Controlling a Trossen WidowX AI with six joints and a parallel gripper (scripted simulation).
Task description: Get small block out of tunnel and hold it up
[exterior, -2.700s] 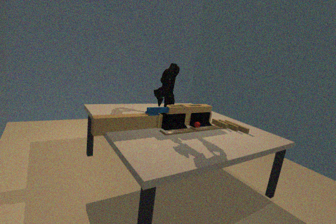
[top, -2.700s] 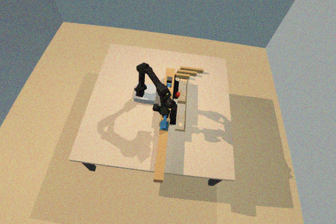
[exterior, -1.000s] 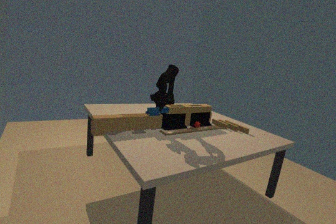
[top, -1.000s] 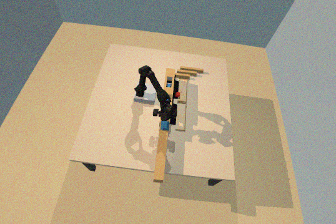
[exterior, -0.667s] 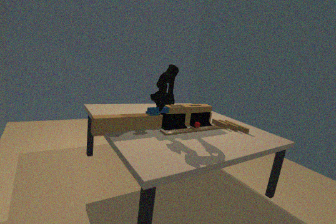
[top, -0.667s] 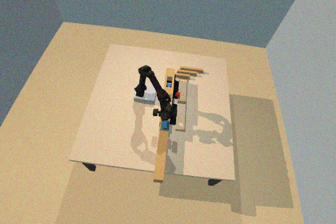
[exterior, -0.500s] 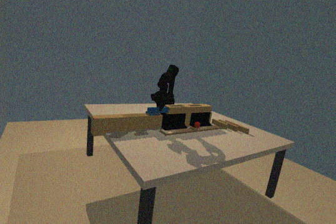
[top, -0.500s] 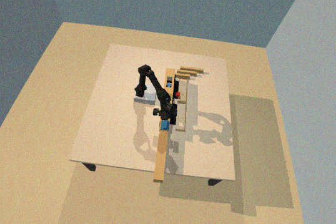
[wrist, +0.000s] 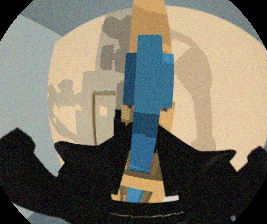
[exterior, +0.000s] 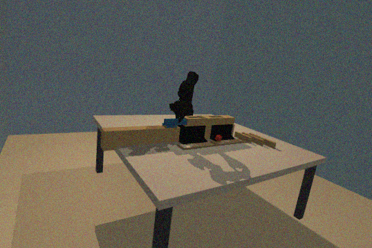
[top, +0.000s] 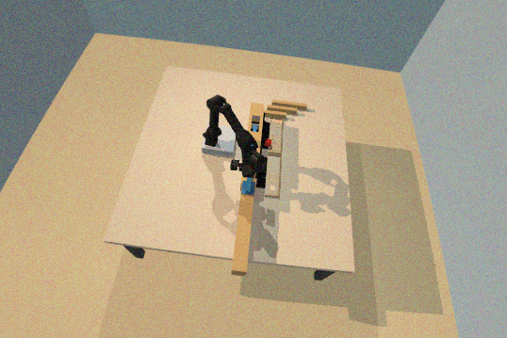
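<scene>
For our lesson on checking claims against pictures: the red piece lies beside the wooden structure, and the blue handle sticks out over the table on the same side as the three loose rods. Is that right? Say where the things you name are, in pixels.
Not quite: the blue handle (top: 248,186) (exterior: 171,122) (wrist: 149,75) sticks out at the end away from the three loose rods (top: 286,109) (exterior: 256,139), as the top view shows. The rest stands.

Three wooden rods (top: 289,105) (exterior: 257,138) lay roughly parallel on the pale table (top: 165,193) (exterior: 166,179) (wrist: 234,75), toward its far edge in the top view. They differed in length, the longest nearest that edge. Dark legs (top: 136,251) (exterior: 162,228) held the table up, three of them showing in the exterior view. The tan floor (top: 57,169) (exterior: 52,193) spread around and beneath the table, partly darkened by its shadow. Beyond the table's far edge rose a blue-grey wall (top: 236,5) (exterior: 104,38), and a lighter wall (top: 471,146) stood to its right in the top view.
</scene>
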